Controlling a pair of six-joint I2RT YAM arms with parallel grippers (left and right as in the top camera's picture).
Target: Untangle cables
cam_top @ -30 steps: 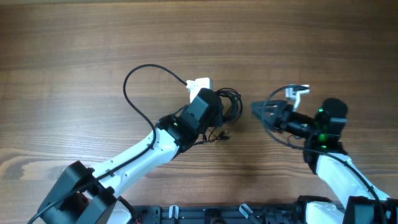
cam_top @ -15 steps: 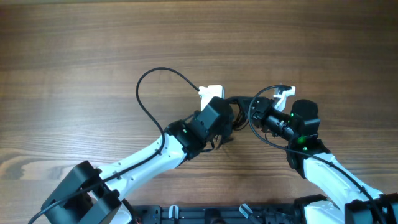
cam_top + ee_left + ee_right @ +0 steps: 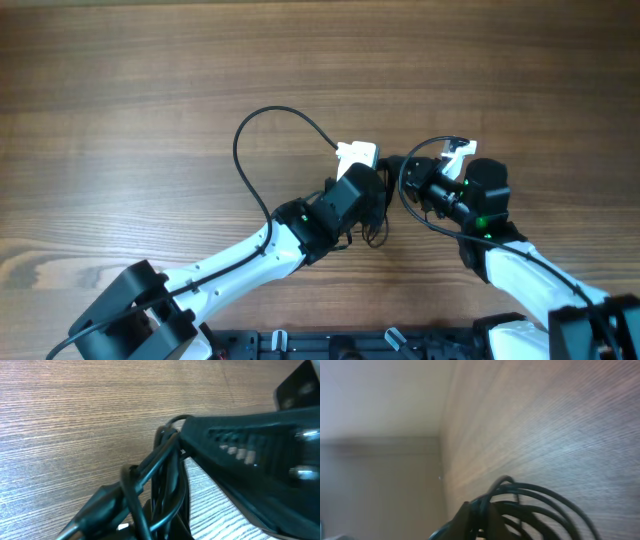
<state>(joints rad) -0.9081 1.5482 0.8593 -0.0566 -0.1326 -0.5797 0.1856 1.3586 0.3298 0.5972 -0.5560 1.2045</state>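
Tangle (image 3: pixel 161 482): black strands bunched mid-table (image 3: pixel 150 80), pinned between the two arms.

Left gripper (image 3: pixel 368 190): on the tangle's left side. In its wrist view the strands run between its two dark fingers (image 3: pixel 240 450); I judge them clamped on the tangle.

Right gripper (image 3: pixel 408 183): tip at the tangle's right edge. Its wrist view is blurred and shows coils, table and background; the fingers are nearly closed.

Left wrist camera: just above the tangle. Right wrist camera: up and right of it.

Left camera's cable: arcs away up-left of the tangle. Right camera's cable: rings the right gripper.

Risks:
- Pulling apart with several strands pinched would likely cinch the knot.
- The right camera's cable could snag the tangle on retreat and drag it.
- The arms sit very near each other, so a sideways move could knock fingers together.
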